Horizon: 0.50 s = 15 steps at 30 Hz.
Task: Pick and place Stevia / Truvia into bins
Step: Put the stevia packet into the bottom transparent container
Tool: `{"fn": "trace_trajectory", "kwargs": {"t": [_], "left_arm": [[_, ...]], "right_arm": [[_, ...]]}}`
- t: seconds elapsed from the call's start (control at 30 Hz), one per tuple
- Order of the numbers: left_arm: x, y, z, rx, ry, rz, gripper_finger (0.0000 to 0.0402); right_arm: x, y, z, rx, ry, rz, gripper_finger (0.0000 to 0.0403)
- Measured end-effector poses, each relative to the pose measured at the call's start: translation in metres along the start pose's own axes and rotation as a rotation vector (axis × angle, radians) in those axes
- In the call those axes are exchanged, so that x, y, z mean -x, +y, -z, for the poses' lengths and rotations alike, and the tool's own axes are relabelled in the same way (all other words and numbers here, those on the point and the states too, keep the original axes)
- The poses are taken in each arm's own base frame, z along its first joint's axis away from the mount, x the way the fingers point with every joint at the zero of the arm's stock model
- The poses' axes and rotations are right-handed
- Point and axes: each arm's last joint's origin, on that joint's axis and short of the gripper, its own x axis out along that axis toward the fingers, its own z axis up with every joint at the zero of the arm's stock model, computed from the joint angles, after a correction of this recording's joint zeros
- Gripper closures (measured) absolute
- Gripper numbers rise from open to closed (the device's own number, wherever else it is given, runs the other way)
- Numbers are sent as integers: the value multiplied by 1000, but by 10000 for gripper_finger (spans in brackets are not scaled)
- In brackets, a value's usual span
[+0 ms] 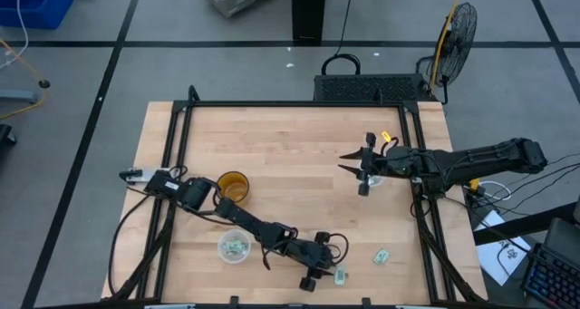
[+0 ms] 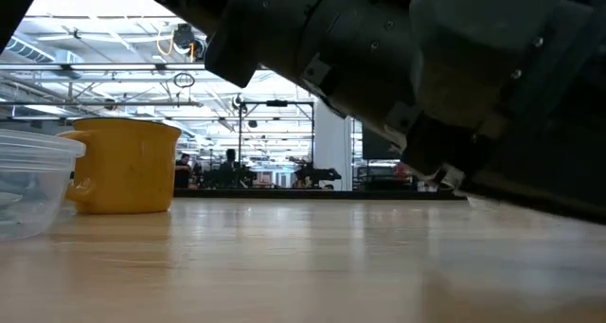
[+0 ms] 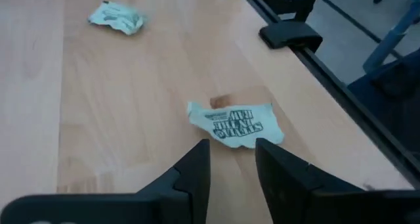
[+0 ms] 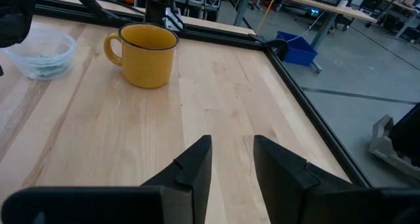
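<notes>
A crumpled pale green and white Stevia packet (image 3: 236, 123) lies flat on the wood near the table's near edge (image 1: 340, 275). My left gripper (image 3: 233, 152) is open with a narrow gap, and its fingertips stand just short of the packet's near edge (image 1: 313, 273). A second packet (image 3: 117, 17) lies farther off toward the right (image 1: 381, 255). A clear cup (image 1: 234, 246) holding packets (image 4: 42, 53) stands left of my left arm. My right gripper (image 1: 349, 162) is open and waits over the table's right part; a pale round thing (image 1: 372, 178) beneath it may be another cup.
A yellow mug (image 1: 233, 186) stands on the table's left half (image 4: 147, 53) (image 2: 123, 167). The black frame rail (image 3: 308, 53) runs along the table's edge close to the packets. Bare wood lies between the two arms.
</notes>
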Motion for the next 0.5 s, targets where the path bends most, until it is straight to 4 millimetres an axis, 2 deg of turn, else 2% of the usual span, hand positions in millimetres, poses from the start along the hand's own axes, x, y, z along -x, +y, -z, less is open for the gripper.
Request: {"fn": "trace_trajectory", "kwargs": {"t": [0.2, 0.5], "left_arm": [[0, 2, -1, 128, -3, 14, 283], [2, 16, -4, 271, -22, -9, 247]], "right_arm": [[0, 0, 0, 0, 0, 0, 298], [0, 0, 0, 0, 0, 0, 298]]}}
